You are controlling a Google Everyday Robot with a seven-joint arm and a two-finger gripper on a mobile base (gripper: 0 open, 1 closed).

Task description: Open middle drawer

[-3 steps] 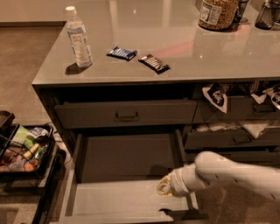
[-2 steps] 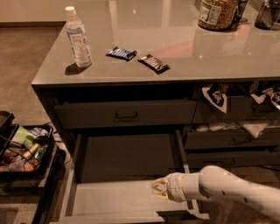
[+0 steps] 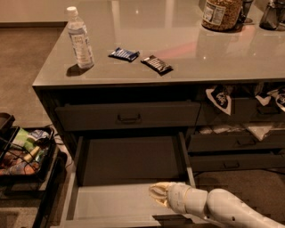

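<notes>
The middle drawer (image 3: 111,202) stands pulled far out from the cabinet, with its pale grey flat inside showing and nothing lying in it. Its front and pull are out of view below the picture's bottom edge. My gripper (image 3: 158,193), on a white arm coming in from the bottom right, sits low over the drawer's inside near its right front part. The drawer above (image 3: 129,116) is shut, and its loop pull shows at centre.
On the counter top (image 3: 187,44) stand a water bottle (image 3: 80,38), two snack bars (image 3: 124,54) (image 3: 156,63) and a jar (image 3: 220,13). A black cart (image 3: 22,151) with packaged items stands at left. Right-hand drawers (image 3: 236,142) hold snack bags.
My arm has reached a little further in, and the gripper has shifted slightly left and lower over the drawer's inside. The drawer stands as far out as before.
</notes>
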